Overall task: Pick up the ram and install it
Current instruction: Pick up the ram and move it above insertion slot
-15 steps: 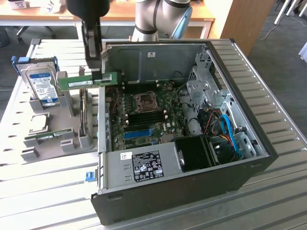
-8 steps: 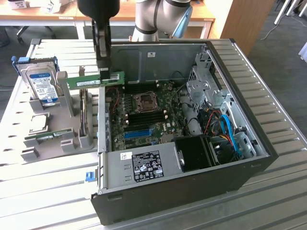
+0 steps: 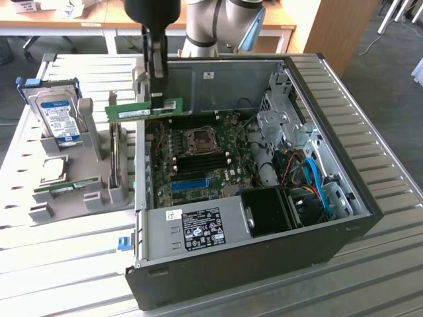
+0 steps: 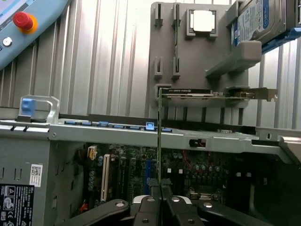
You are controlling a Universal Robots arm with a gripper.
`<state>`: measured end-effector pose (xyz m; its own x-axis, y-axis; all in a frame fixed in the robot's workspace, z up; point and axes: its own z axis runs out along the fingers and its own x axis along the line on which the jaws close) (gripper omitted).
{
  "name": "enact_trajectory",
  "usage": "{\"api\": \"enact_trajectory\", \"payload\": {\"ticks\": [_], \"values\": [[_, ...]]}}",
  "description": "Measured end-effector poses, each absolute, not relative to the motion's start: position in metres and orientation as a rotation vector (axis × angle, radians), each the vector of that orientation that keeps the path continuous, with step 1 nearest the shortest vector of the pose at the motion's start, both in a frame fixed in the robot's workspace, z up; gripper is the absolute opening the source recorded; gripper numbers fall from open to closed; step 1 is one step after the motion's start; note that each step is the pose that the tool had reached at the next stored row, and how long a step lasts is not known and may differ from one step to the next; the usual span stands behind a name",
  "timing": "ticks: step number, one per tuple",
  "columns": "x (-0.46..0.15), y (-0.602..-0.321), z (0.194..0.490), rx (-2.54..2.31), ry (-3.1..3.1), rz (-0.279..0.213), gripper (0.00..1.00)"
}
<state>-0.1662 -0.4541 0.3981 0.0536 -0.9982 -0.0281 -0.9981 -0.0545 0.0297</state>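
- Fingers (image 3: 157,66) clamped on the ram (image 3: 142,110); I see it held level, off the counter (image 3: 66,251).
- Ram hangs above the open computer case (image 3: 264,254), over its wall on the exterior view's left, beside the motherboard (image 3: 198,155).

Ram (image 3: 144,109): green board with a pale label. Pincer (image 3: 158,92): black. Case (image 3: 264,264): black shell with grey inner panels. Motherboard (image 3: 198,148) inside the case: green, with one blue slot (image 3: 192,183). Hard drive (image 3: 58,117) beside the case: silver, blue-and-white label. Worktop (image 3: 59,244): pale grey, ribbed in parallel slats. Stop button (image 4: 22,20): red on yellow.
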Motion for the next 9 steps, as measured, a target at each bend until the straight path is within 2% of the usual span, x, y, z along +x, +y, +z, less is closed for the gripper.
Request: {"api": "enact_trajectory", "payload": {"ticks": [9], "values": [[-0.143,-0.454,0.398,2.279,-2.158,-0.064,0.12]]}}
